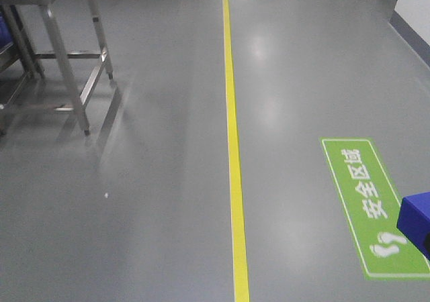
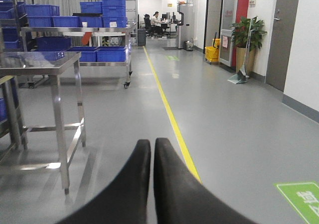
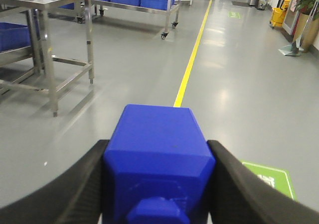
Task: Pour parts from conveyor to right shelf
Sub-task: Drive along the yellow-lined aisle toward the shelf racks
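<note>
Transit — we hold part [image 3: 158, 159] clamped in right jaws, left jaws together, empty; next, bring shelf before jaws.

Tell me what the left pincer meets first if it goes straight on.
The way looks free: the shut left pincer points along the yellow floor line, the steel table off to its left. If tilted down, the bare grey floor comes first; depth unclear.
</note>
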